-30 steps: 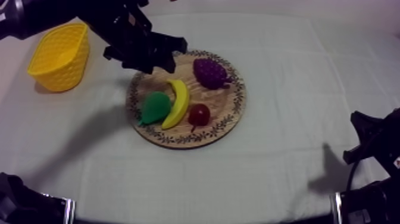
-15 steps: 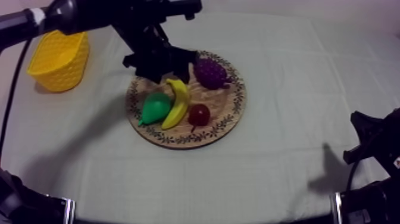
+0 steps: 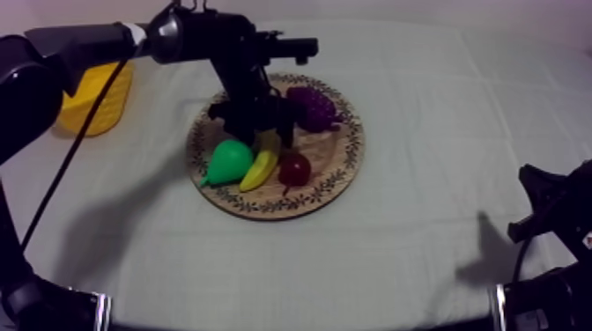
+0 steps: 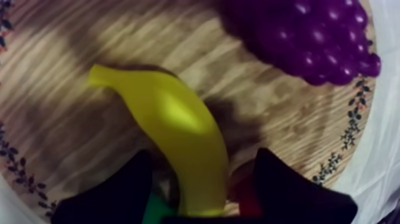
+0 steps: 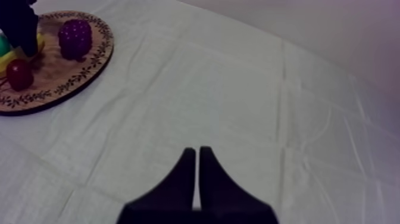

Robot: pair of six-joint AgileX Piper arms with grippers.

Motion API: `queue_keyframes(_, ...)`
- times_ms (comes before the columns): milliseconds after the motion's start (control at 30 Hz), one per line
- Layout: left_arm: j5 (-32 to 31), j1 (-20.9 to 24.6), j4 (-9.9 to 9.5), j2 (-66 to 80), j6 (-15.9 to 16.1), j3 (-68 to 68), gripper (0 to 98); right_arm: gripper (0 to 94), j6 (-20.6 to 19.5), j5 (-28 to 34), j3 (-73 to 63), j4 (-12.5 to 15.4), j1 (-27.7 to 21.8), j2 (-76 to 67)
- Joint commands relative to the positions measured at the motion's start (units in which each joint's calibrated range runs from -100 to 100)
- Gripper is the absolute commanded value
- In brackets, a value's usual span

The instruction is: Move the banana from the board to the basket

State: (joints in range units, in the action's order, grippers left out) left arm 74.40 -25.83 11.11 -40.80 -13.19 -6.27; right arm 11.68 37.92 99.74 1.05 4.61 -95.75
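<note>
On the grey-clothed desk [image 3: 423,132], our left pincer [image 4: 202,162] stood wide astride the banana [image 4: 172,119], whose long axis ran straight out from its gap; our right pincer [image 5: 197,156], narrow and empty, lay well apart.

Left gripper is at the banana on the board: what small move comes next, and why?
Probably close the left gripper on the banana. Its fingers stand apart on either side of the fruit, with small gaps showing, low over the wooden board, so the grasp looks lined up but not yet made.
</note>
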Motion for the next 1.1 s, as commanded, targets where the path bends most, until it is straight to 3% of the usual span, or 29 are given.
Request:
queue_keyframes(0,0.67,0.02,0.02,-1.16,-0.20,-1.05,61.1,0.4,0.02,-0.02,0.04,0.00,-0.02,-0.01)
queue_keyframes(333,1.69,0.32,-1.32,-2.73,-2.65,-2.70,30.6,0.4,0.02,-0.02,0.04,0.00,-0.02,-0.01)
queue_keyframes(467,1.76,0.37,-1.55,-3.17,-3.10,-2.70,23.3,0.4,0.02,-0.02,0.04,0.00,-0.02,-0.01)
queue_keyframes(700,2.21,0.13,-2.27,-0.70,-2.67,-4.04,20.8,0.4,0.02,-0.02,0.04,0.00,-0.02,-0.01)
queue_keyframes(1067,10.78,1.46,-6.44,15.80,-3.20,-10.74,20.9,0.4,0.01,-0.02,0.04,0.00,-0.02,-0.01)
